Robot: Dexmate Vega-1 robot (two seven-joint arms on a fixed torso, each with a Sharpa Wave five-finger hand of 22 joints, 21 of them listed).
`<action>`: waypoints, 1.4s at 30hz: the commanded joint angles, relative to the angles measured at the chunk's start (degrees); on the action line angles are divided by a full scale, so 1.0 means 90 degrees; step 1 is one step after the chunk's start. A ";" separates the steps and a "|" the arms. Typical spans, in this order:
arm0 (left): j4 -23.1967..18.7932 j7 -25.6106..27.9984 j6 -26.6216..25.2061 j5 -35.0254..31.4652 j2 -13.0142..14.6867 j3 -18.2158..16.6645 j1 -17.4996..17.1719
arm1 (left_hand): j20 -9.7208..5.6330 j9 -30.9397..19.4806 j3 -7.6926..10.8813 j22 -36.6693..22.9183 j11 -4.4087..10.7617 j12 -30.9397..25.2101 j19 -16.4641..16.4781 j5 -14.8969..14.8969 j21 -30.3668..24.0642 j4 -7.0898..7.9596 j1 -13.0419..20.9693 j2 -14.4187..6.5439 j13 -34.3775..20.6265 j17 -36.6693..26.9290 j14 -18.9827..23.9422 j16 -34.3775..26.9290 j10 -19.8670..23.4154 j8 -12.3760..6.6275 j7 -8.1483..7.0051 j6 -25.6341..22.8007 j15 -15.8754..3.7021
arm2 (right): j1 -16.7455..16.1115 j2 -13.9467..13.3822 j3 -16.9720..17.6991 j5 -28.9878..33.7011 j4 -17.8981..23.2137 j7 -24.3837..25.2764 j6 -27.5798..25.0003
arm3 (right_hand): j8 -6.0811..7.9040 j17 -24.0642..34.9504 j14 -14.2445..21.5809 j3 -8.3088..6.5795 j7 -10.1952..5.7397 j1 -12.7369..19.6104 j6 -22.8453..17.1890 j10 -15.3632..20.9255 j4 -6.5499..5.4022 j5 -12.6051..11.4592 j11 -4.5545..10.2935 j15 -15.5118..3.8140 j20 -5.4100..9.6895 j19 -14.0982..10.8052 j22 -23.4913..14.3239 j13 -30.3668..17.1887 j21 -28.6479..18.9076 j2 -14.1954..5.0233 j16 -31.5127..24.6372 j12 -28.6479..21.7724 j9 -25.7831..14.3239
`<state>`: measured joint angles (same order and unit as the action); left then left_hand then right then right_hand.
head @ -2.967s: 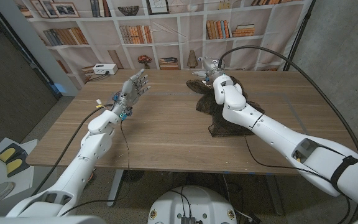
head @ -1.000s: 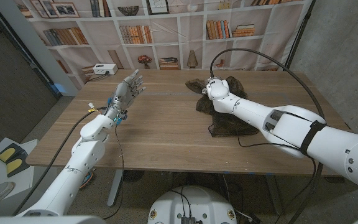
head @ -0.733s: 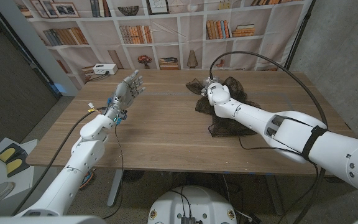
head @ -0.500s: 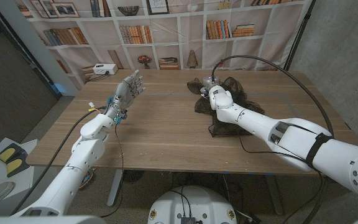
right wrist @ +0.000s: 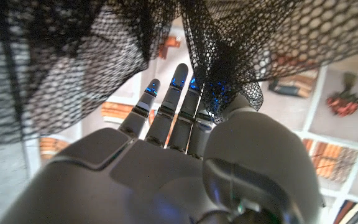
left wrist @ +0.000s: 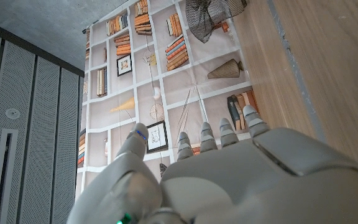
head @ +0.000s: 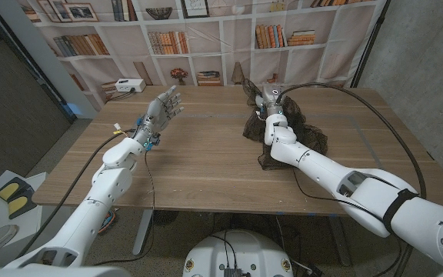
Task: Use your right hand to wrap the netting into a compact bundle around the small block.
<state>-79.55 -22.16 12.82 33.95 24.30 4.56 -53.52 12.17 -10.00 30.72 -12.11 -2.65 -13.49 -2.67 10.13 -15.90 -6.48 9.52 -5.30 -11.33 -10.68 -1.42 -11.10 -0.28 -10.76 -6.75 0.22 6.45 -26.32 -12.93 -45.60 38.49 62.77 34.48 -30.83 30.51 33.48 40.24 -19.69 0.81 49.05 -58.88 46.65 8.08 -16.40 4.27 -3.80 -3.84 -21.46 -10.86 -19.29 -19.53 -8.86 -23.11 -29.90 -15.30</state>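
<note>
The black netting (head: 291, 132) lies crumpled on the right half of the wooden table (head: 198, 165). My right hand (head: 268, 98) is at the netting's far edge and pinches a fold of it, which stands lifted above the table. In the right wrist view the netting (right wrist: 73, 56) drapes over my right hand (right wrist: 166, 162), bunched between the thumb and the fingertips (right wrist: 180, 74). The small block is hidden; I cannot tell where it lies. My left hand (head: 162, 108) is raised over the table's left side with its fingers spread, holding nothing. The left wrist view shows the left hand (left wrist: 229, 174) and the netting (left wrist: 211, 15) far off.
A white box (head: 129, 85) stands at the table's far left corner. A black cable (head: 360, 92) arcs over the table's right side. A bookshelf backdrop (head: 206, 38) stands behind the table.
My right hand has moved away from me to the netting's far edge and raised a fold of it. The right arm has swung toward the middle. The left hand has barely moved.
</note>
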 commanded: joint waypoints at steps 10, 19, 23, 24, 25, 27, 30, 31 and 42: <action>0.0312 -0.0244 -0.0105 -0.0140 -0.0072 0.0244 0.0454 | 0.0011 -0.0031 0.0056 -0.0023 0.0021 0.0048 0.0033 0.0018 0.0011 0.0003 -0.0052 -0.0028 -0.0013 -0.0009 0.0051 -0.0017 -0.0008 0.0016 -0.0031 -0.0011 0.0001 | -0.1418 -0.0081 0.1472 -0.0979 0.1572 0.2740 -0.0107 | 0.0149 0.0075 0.0150 -0.0122 -0.0046 0.0264 -0.0193 0.0167 0.0042 0.0082 -0.0012 -0.0849 -0.0034 -0.0017 -0.0027 0.0004 0.0000 -0.0115 -0.0035 -0.0057 -0.0069; 0.0452 -0.0360 -0.0131 -0.0204 -0.0112 0.0352 0.0652 | 0.0011 -0.0031 0.0061 -0.0023 0.0012 0.0056 0.0037 0.0018 0.0012 0.0001 -0.0052 -0.0031 -0.0014 -0.0009 0.0056 -0.0015 -0.0016 0.0016 -0.0034 -0.0004 0.0005 | -0.2189 0.0041 0.2047 -0.1286 0.2320 0.3279 -0.0020 | 0.0219 0.0055 0.0226 -0.0191 -0.0021 0.0307 -0.0213 0.0209 0.0062 0.0134 -0.0055 -0.0791 -0.0085 -0.0010 -0.0028 -0.0007 0.0007 -0.0080 -0.0007 -0.0079 -0.0103; 0.0501 -0.0390 -0.0136 -0.0219 -0.0129 0.0375 0.0705 | 0.0011 -0.0032 0.0063 -0.0023 0.0020 0.0058 0.0038 0.0018 0.0012 0.0001 -0.0053 -0.0031 -0.0015 -0.0009 0.0053 -0.0013 -0.0016 0.0016 -0.0035 -0.0001 0.0008 | -0.2568 0.0295 0.2465 -0.1132 0.2552 0.3279 0.0133 | 0.0243 0.0043 0.0247 -0.0218 0.0015 0.0306 -0.0208 0.0224 0.0057 0.0162 -0.0083 -0.0785 -0.0093 -0.0010 -0.0028 -0.0008 0.0009 -0.0069 0.0013 -0.0086 -0.0117; 0.0510 -0.0404 -0.0136 -0.0219 -0.0130 0.0379 0.0713 | 0.0011 -0.0032 0.0064 -0.0023 0.0001 0.0056 0.0038 0.0018 0.0012 0.0000 -0.0053 -0.0032 -0.0015 -0.0009 0.0053 -0.0012 -0.0011 0.0016 -0.0033 0.0000 0.0007 | -0.2661 0.0350 0.2548 -0.1065 0.2614 0.3279 0.0154 | 0.0251 0.0040 0.0252 -0.0228 0.0020 0.0311 -0.0211 0.0226 0.0058 0.0168 -0.0102 -0.0781 -0.0094 -0.0007 -0.0028 -0.0007 0.0011 -0.0069 0.0018 -0.0086 -0.0121; 0.0523 -0.0416 -0.0130 -0.0216 -0.0137 0.0381 0.0724 | 0.0011 -0.0032 0.0065 -0.0023 0.0001 0.0056 0.0038 0.0019 0.0013 0.0000 -0.0052 -0.0032 -0.0015 -0.0009 0.0053 -0.0012 -0.0010 0.0017 -0.0034 0.0003 0.0009 | -0.2753 0.0380 0.2609 -0.1046 0.2697 0.3279 0.0174 | 0.0251 0.0040 0.0251 -0.0230 0.0019 0.0311 -0.0205 0.0226 0.0058 0.0171 -0.0100 -0.0781 -0.0094 -0.0008 -0.0028 -0.0008 0.0010 -0.0069 0.0020 -0.0086 -0.0122; 0.0532 -0.0415 -0.0128 -0.0229 -0.0141 0.0386 0.0737 | 0.0011 -0.0032 0.0065 -0.0023 0.0014 0.0057 0.0037 0.0018 0.0013 0.0000 -0.0053 -0.0032 -0.0015 -0.0010 0.0056 -0.0013 -0.0012 0.0016 -0.0035 0.0001 0.0006 | -0.2943 0.0421 0.2707 -0.0920 0.2833 0.3279 0.0256 | 0.0271 0.0039 0.0263 -0.0243 0.0037 0.0316 -0.0218 0.0229 0.0060 0.0188 -0.0101 -0.0770 -0.0101 -0.0010 -0.0028 -0.0010 0.0011 -0.0060 0.0025 -0.0089 -0.0130; 0.0552 -0.0427 -0.0123 -0.0229 -0.0154 0.0389 0.0753 | 0.0011 -0.0032 0.0066 -0.0023 0.0008 0.0060 0.0038 0.0018 0.0014 0.0000 -0.0054 -0.0031 -0.0016 -0.0010 0.0055 -0.0012 -0.0015 0.0015 -0.0036 0.0001 0.0007 | -0.3246 0.0562 0.2889 -0.0641 0.3029 0.3279 0.0415 | 0.0295 0.0048 0.0268 -0.0265 0.0072 0.0336 -0.0231 0.0225 0.0069 0.0209 -0.0109 -0.0766 -0.0105 -0.0012 -0.0028 -0.0018 0.0011 -0.0059 0.0028 -0.0091 -0.0140; 0.0558 -0.0432 -0.0124 -0.0231 -0.0157 0.0392 0.0759 | 0.0011 -0.0032 0.0067 -0.0023 0.0005 0.0061 0.0038 0.0018 0.0014 -0.0001 -0.0054 -0.0031 -0.0016 -0.0010 0.0054 -0.0011 -0.0015 0.0015 -0.0032 0.0000 0.0005 | -0.3348 0.0622 0.2954 -0.0503 0.3082 0.3279 0.0483 | 0.0300 0.0040 0.0276 -0.0278 0.0068 0.0343 -0.0223 0.0233 0.0075 0.0218 -0.0114 -0.0768 -0.0114 -0.0021 -0.0028 -0.0016 0.0009 -0.0052 0.0037 -0.0093 -0.0145; 0.0693 -0.0527 -0.0107 -0.0250 -0.0228 0.0459 0.0863 | 0.0011 -0.0032 0.0070 -0.0024 0.0003 0.0063 0.0038 0.0018 0.0016 -0.0002 -0.0056 -0.0030 -0.0017 -0.0010 0.0061 -0.0011 -0.0011 0.0014 -0.0034 0.0002 0.0014 | -0.4264 0.0399 0.3093 0.0876 0.3562 0.3264 0.1578 | 0.0481 -0.0022 0.0441 -0.0464 0.0160 0.0433 -0.0328 0.0368 0.0130 0.0383 -0.0131 -0.0841 -0.0040 -0.0355 -0.0032 -0.0039 -0.0118 0.0030 0.0120 -0.0151 -0.0221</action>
<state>-74.47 -26.10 11.72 31.92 22.81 8.10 -46.75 12.17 -10.00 30.96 -12.11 -2.66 -13.04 -2.68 10.13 -15.90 -6.72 9.22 -5.61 -11.32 -10.68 -1.42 -11.10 -0.28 -10.76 -6.74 0.22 6.45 -56.79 -7.00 -19.15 36.82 89.62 63.41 -23.80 33.47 33.30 43.61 -23.19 2.34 50.66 -61.03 48.96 9.12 -13.29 2.36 -4.52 -4.44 -23.73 -11.09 -19.29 -20.17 -7.25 -22.39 -31.00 -16.92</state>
